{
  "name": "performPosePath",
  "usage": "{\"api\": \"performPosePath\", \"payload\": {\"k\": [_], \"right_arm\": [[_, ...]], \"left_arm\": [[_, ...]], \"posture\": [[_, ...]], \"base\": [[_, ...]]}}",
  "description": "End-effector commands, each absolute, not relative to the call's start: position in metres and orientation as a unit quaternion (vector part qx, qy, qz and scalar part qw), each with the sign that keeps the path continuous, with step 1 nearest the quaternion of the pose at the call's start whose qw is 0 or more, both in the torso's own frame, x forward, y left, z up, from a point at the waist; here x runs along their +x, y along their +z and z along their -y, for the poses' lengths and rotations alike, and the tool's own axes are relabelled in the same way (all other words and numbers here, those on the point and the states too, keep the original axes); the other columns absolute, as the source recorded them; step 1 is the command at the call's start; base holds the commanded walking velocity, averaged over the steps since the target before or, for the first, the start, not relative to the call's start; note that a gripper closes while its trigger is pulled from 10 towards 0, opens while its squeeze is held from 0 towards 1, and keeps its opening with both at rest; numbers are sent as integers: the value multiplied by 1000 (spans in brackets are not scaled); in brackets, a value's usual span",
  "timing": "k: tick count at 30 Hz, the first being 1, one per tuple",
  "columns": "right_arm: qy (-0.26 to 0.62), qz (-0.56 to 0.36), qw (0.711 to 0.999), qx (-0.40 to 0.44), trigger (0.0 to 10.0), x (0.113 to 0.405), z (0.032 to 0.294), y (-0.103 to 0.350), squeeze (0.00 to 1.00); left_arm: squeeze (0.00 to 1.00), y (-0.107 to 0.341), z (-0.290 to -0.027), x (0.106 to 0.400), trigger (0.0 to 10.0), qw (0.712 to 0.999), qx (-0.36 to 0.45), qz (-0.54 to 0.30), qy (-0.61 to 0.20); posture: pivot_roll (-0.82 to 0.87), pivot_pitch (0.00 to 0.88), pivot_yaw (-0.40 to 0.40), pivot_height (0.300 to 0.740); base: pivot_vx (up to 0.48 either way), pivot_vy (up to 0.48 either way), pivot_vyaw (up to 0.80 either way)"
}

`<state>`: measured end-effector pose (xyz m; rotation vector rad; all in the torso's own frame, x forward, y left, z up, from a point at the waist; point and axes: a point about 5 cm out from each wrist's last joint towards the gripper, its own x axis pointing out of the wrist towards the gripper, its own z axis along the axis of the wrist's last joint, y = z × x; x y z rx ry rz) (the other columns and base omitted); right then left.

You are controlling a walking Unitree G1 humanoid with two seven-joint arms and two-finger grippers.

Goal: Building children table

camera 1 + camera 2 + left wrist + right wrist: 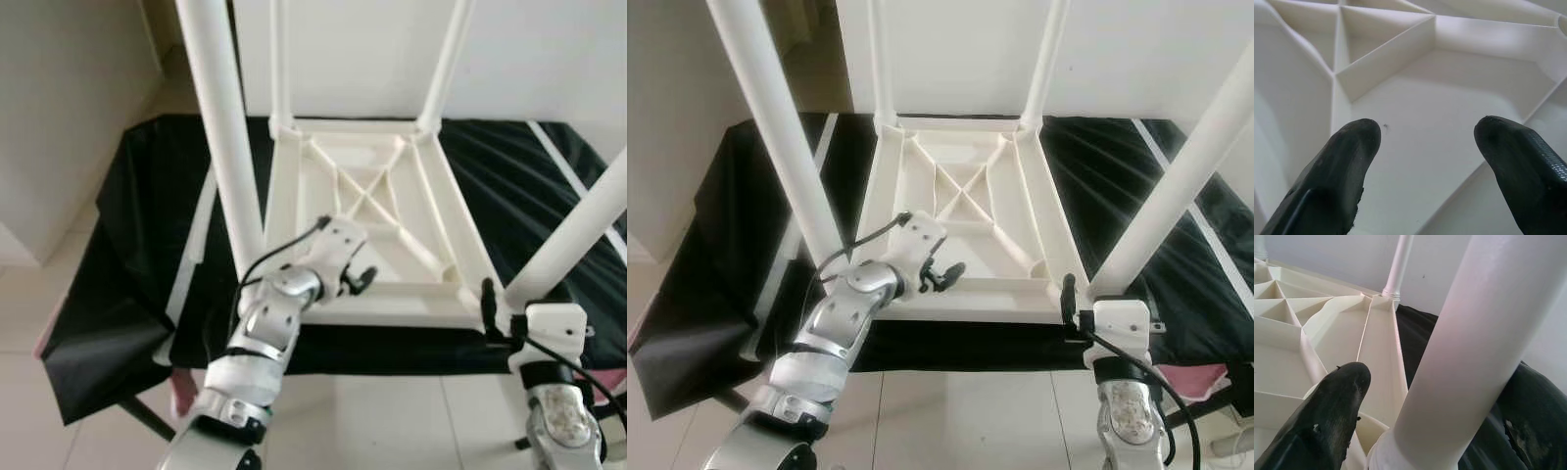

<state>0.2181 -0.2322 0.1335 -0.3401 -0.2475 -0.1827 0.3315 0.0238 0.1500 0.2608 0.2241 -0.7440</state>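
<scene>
A white plastic children's table [431, 304] lies upside down on a black cloth [147, 215], its ribbed underside facing up and its legs pointing upward. My left gripper [364, 277] hovers open over the underside by the near-left leg [227, 137], nothing between its fingers [1347, 161]. My right gripper [519, 294] is at the foot of the near-right leg [578, 230]. It is open, with one finger [1337, 406] on the inner side of the leg [1474, 342] and the other on the outer side. Two far legs [279, 59] stand by the wall.
The black cloth covers a low surface that ends at a near edge just in front of me, with pale tile floor [392, 421] below. A white wall [372, 49] runs close behind the table. Something pink [1205, 377] shows under the cloth at the right.
</scene>
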Motion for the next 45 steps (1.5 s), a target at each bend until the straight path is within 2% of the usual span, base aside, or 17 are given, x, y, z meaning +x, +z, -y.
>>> {"api": "performPosePath", "payload": {"k": [1, 6, 8, 11, 13, 15, 17, 19, 28, 31, 35, 39, 45], "right_arm": [[-84, 114, 976, -165, 10000, 220, 234, 132, 0], [-52, 109, 980, -158, 10000, 225, 235, 132, 0], [-52, 109, 980, -158, 10000, 225, 235, 132, 0], [-26, 104, 983, -150, 10000, 229, 233, 131, 0], [-26, 104, 983, -150, 10000, 229, 233, 131, 0], [8, 96, 986, -136, 10000, 234, 229, 131, 0], [8, 96, 986, -136, 10000, 234, 229, 131, 0], [53, 86, 987, -123, 10000, 241, 223, 129, 0], [146, 64, 981, -114, 10000, 256, 210, 129, 0], [208, 56, 969, -121, 10000, 273, 202, 134, 0], [245, 52, 960, -126, 10000, 284, 197, 138, 0], [263, 53, 955, -129, 10000, 296, 194, 144, 0], [265, 53, 954, -129, 10000, 298, 194, 145, 0]], "left_arm": [[0, 160, -68, 347, 10000, 982, 161, -58, 84], [0, 161, -96, 346, 10000, 971, 150, -64, 175], [0, 161, -96, 346, 10000, 971, 150, -64, 175], [0, 161, -114, 342, 10000, 960, 134, -65, 238], [0, 161, -114, 342, 10000, 960, 134, -65, 238], [0, 160, -125, 340, 10000, 949, 131, -70, 279], [0, 160, -125, 340, 10000, 949, 131, -70, 279], [0, 159, -133, 338, 10000, 939, 133, -79, 307], [0, 162, -140, 335, 10000, 925, 159, -80, 335], [0, 161, -146, 332, 10000, 917, 168, -90, 351], [0, 162, -149, 332, 10000, 912, 176, -91, 359], [0, 164, -150, 331, 10000, 908, 182, -90, 367], [0, 163, -150, 331, 10000, 908, 182, -91, 367]], "posture": [[-81, 50, -18, 740], [-78, 55, -24, 740], [-78, 55, -24, 740], [-77, 57, -28, 740], [-77, 57, -28, 740], [-76, 58, -29, 740], [-76, 58, -29, 740], [-72, 59, -33, 740], [-61, 60, -37, 740], [-53, 58, -41, 740], [-48, 53, -42, 740], [-41, 52, -47, 740], [-41, 52, -47, 740]], "base": [[0, 0, 0], [0, 0, 0], [0, 0, 0], [0, 0, 0], [0, 0, 0], [0, 0, 0], [0, 0, 0], [0, 0, 0], [0, 0, 0], [0, 0, 0], [0, 0, 0], [0, 0, 0], [0, 0, 0]]}}
